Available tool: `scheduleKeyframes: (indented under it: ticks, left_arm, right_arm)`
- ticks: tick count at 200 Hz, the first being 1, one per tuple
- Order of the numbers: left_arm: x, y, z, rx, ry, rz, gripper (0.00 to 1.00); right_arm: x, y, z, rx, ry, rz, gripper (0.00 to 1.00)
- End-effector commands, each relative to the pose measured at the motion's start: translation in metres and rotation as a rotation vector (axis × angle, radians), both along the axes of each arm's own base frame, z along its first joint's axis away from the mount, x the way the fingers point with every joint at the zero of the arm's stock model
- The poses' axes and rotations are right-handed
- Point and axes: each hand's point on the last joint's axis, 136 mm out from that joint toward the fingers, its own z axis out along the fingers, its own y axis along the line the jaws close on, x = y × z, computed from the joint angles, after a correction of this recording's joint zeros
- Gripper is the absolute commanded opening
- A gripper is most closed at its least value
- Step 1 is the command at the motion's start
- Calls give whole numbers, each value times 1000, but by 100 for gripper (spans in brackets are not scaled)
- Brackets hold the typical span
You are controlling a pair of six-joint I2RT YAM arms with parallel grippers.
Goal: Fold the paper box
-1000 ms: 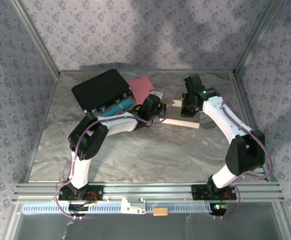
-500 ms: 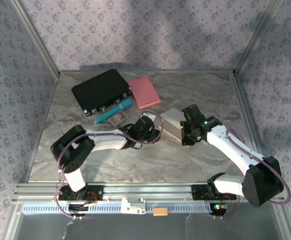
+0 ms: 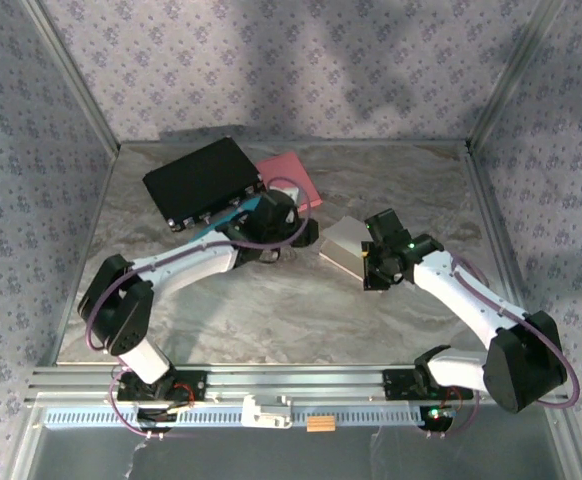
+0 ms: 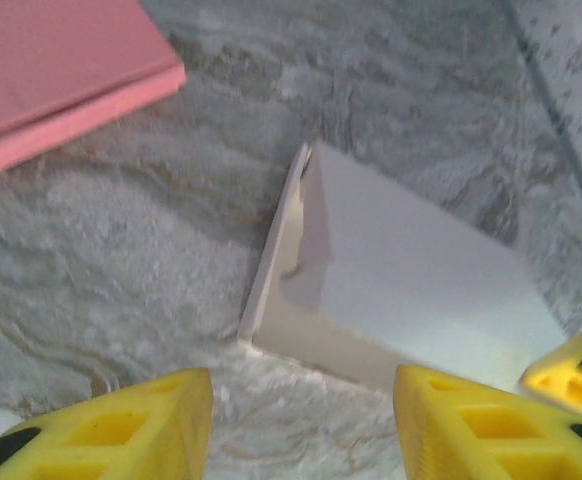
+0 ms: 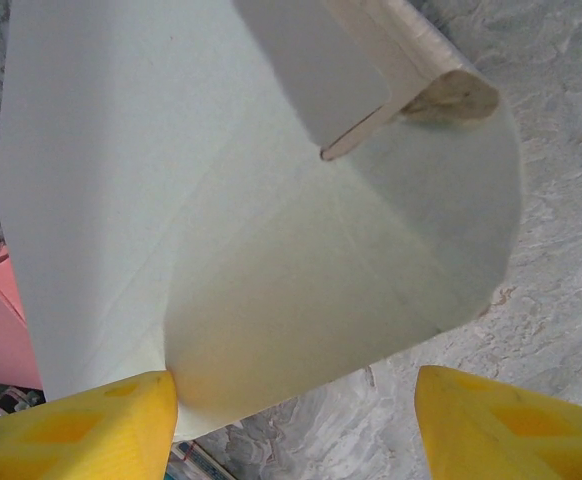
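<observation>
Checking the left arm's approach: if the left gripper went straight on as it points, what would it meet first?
Probably the paper box, whose near edge lies straight ahead of the open left gripper in its wrist view. Depth is unclear, so the marble table just before it could come first.

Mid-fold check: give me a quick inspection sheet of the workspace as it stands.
Surface: grey marbled table, flat.
Job's things: paper box lying between the arms, one flap standing up.
Clutter: black case and pink book at the far left, apart from the box.
Grippers: left hand open, short of the box; right hand open, a box panel between its fingers.
Cables: purple cables loop along both arms; no snag seen.
Surroundings: patterned walls, metal frame.
</observation>
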Motion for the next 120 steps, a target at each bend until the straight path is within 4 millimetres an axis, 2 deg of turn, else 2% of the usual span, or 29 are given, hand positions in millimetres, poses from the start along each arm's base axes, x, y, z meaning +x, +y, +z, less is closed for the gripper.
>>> scheduleKeyframes:
  ticks: [1,23,49,66,76,90,95,99,120]
  left_arm:
    - [-3,1,-7,33,125,-10,51]
    - [14,-9,-2,19,157,-36,53]
    - [35,-40,-1,-13,184,-153,53]
    - [40,-55,-19,51,233,-228,54]
    - [38,-63,-33,69,286,-269,54]
    - [38,-74,-42,76,299,-311,54]
    - [34,-75,-51,97,316,-324,54]
    - [39,-79,-43,95,289,-332,54]
    - [33,-70,-61,207,322,-331,54]
  right_arm:
    - [-12,-12,-6,-34,37,3,66]
    - [-12,-15,-8,-31,35,31,66]
    - [-5,-16,-6,-50,21,130,67]
    - [-8,-16,-7,-56,68,222,68]
    - [-8,-16,-7,-61,82,271,68]
    - [-12,-19,-7,-69,107,325,69]
    - [-13,-20,-8,-73,110,339,69]
    - [-14,-21,-9,-75,115,346,69]
    - [-16,-29,-13,-79,123,368,69]
